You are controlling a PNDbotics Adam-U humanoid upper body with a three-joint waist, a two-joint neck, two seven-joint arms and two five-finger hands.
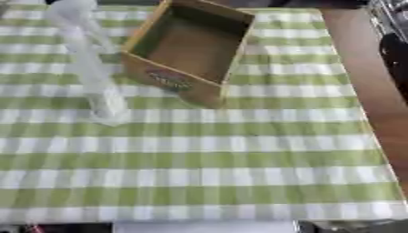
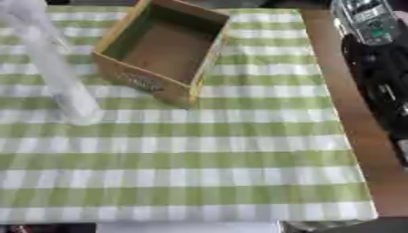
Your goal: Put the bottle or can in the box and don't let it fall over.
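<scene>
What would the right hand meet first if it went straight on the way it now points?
Cannot tell: only the right arm shows, at the right edge, no hand. Reaching left, it would probably meet the box first.

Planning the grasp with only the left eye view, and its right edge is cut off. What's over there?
Observer: The right arm, black with a silver part on top, shows over the bare table beside the cloth.
Operator: Near the box?
Observer: No. It is apart from the box, with striped cloth between them.
</scene>
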